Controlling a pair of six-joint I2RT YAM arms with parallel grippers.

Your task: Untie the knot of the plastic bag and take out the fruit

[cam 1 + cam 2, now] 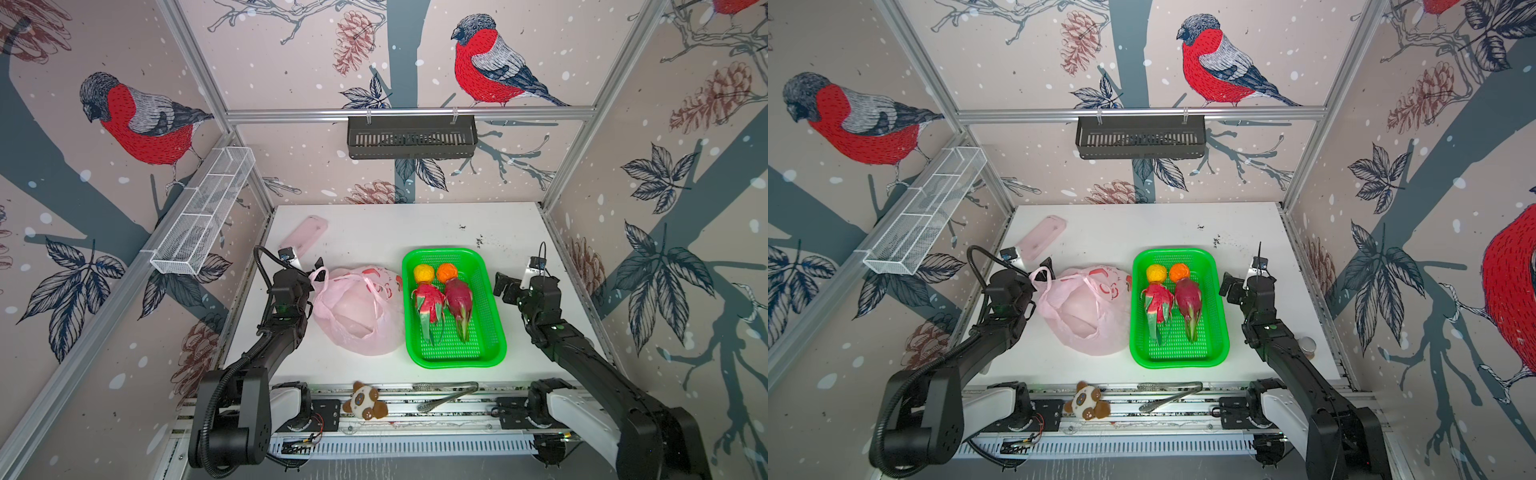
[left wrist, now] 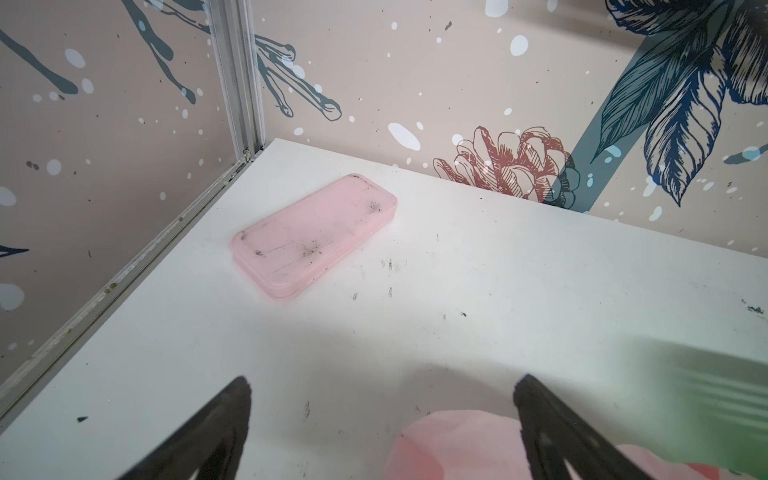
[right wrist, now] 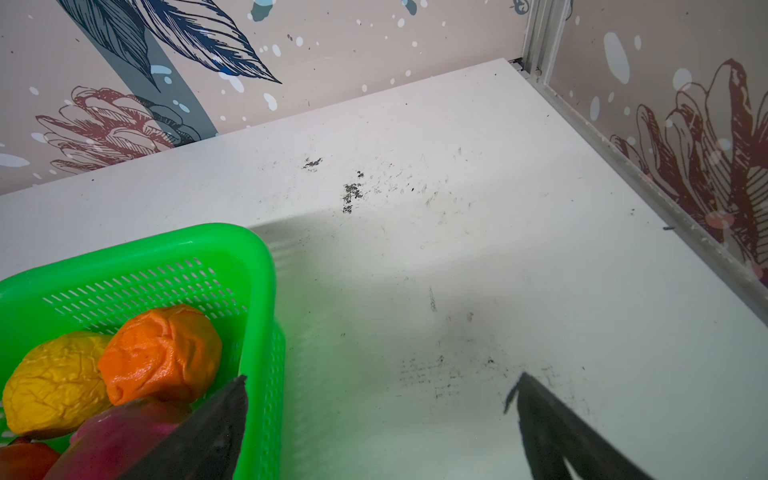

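Since all four pieces of fruit already lie in the green basket (image 1: 496,332), we judge the task as good as finished, and what matters now is how each arm sits beside its neighbour. The pink plastic bag (image 1: 353,320) lies slack and open on the white table (image 1: 374,232), just beside the basket's left side, its long axis running from the far edge toward the near edge. We see no knot, and one handle loop (image 1: 319,275) lies just beside the left gripper (image 2: 383,380). That gripper, the nearer one to the bag, hovers at the bag's far left corner, jaws spread wide with nothing between them, pointing toward the back wall. Inside the basket, a yellow ball (image 1: 423,273) and an orange ball (image 1: 446,272) sit at the far end, and two dragon fruits (image 1: 459,301) lie lengthwise in front of them, green tips toward the near edge. The right gripper (image 3: 383,377) hovers just right of the basket, jaws wide apart and empty, also pointing toward the far wall.
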